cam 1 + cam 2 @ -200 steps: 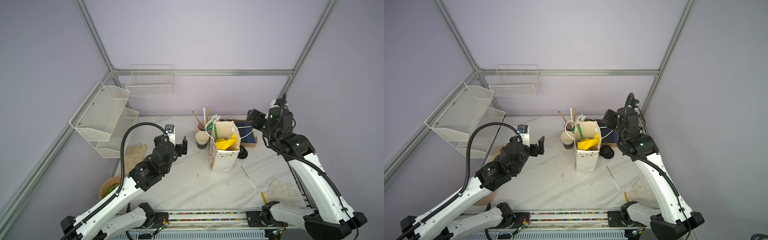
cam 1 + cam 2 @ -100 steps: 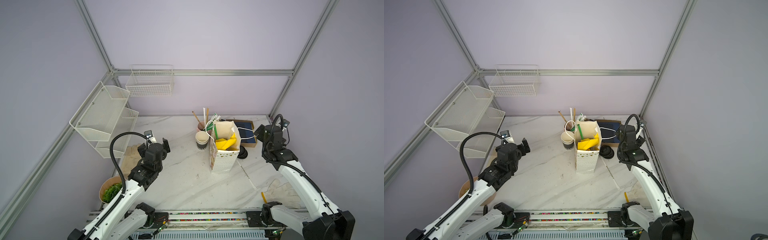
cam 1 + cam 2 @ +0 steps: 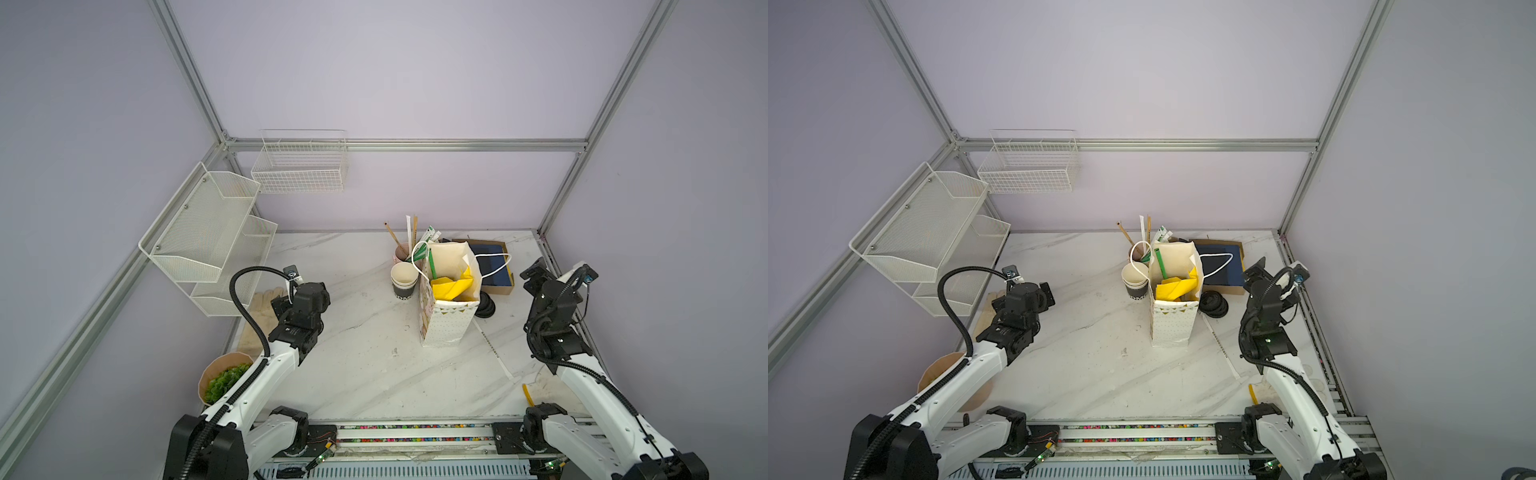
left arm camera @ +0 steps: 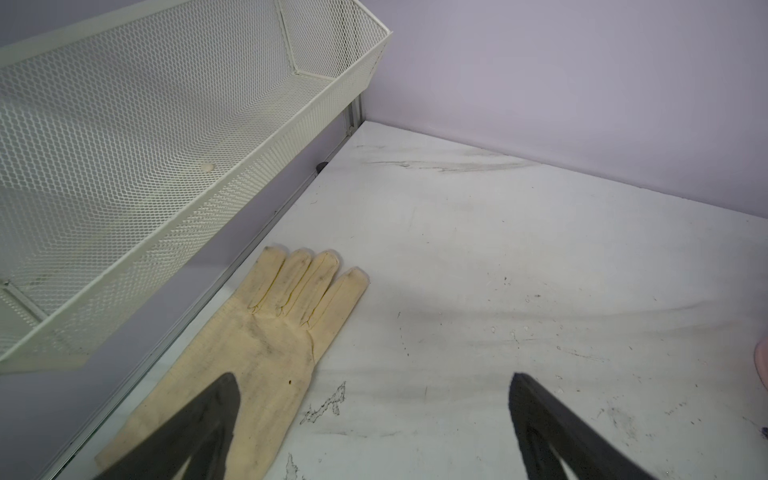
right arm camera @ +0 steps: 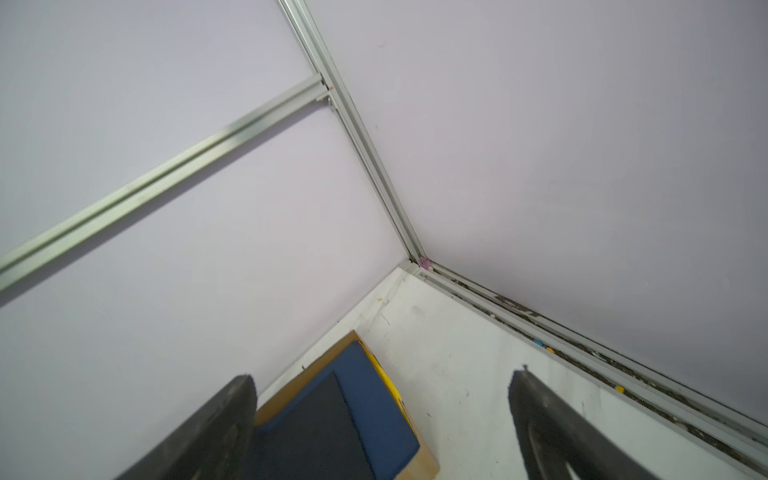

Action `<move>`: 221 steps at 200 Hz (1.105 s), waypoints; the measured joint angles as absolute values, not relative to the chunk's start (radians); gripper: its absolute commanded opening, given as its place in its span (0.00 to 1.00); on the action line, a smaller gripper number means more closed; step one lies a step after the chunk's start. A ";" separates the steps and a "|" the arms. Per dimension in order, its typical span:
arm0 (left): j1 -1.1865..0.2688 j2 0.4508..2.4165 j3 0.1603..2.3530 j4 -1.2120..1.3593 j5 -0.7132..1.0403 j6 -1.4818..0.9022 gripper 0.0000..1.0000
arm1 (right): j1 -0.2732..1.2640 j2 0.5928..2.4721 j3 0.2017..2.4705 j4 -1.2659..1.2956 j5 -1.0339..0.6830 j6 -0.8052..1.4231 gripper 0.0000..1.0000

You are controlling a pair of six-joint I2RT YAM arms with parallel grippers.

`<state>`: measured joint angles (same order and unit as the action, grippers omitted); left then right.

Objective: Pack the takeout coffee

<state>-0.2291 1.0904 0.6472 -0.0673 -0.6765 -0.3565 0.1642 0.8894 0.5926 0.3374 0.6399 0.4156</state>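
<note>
**Both grippers spread wide and empty, well apart from the bag**

In both top views the paper bag [image 3: 446, 324] stands upright mid-table, its mouth showing yellow paper and a green straw. Just left of it stands a nested stack of cups [image 3: 403, 286], black-walled with white lettering. Behind the stack is a pinkish cup [image 3: 401, 250] holding straws. The takeout coffee itself cannot be picked out in any view (whether a single cup sits under the yellow paper, I cannot tell).

The wrist views give what the top views leave too small. The left gripper [image 4: 372, 376] has its jaws far apart with nothing between them, above the marble table [image 4: 498, 249]. One of its fingers shows in front of a cream glove [image 4: 266, 332] that lies flat beside the mesh shelf [image 4: 166, 124]. The right gripper [image 5: 381, 375], equally wide and empty, faces the back right corner over a cardboard box [image 5: 316, 365] lined with blue foam. Neither wrist view takes in the bag, and of the cups only the pinkish one's edge shows, in the left view.

In a top view a bowl [image 3: 204, 380] near the left arm shows green leaves. With the arm across it, the bowl [image 3: 934, 370] shows only brown wall.
</note>
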 measured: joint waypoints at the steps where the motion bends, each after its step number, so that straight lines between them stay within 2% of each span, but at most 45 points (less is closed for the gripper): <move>1: -0.229 1.092 0.646 -0.063 -0.677 -0.356 1.00 | 0.164 0.889 0.590 0.345 0.640 0.414 0.97; 23: -0.218 1.137 0.628 0.032 -0.683 -0.328 1.00 | 0.162 0.947 0.547 0.457 0.636 0.389 0.97; 61: -0.180 1.263 0.546 0.259 -0.675 -0.237 1.00 | 0.138 1.161 0.433 0.691 0.603 0.316 0.97; 112: -0.112 1.425 0.479 0.471 -0.579 -0.161 1.00 | 0.103 1.503 0.368 1.033 0.542 0.222 0.97; 147: -0.078 1.501 0.474 0.583 -0.525 -0.110 1.00 | 0.070 1.639 0.331 1.259 0.510 0.183 0.97; 162: -0.059 1.524 0.447 0.692 -0.495 -0.094 1.00 | 0.059 1.665 0.336 1.276 0.476 0.162 0.97; 188: -0.044 1.545 0.445 0.723 -0.456 -0.084 1.00 | 0.073 1.751 0.366 1.396 0.397 0.088 0.97; 221: -0.039 1.579 0.409 0.843 -0.404 -0.067 1.00 | 0.120 1.797 0.440 1.340 0.325 0.038 0.97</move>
<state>-0.0391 1.5787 0.4091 0.8429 -0.4042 -0.0666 0.1196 1.7966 0.4400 1.3399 0.3252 0.0380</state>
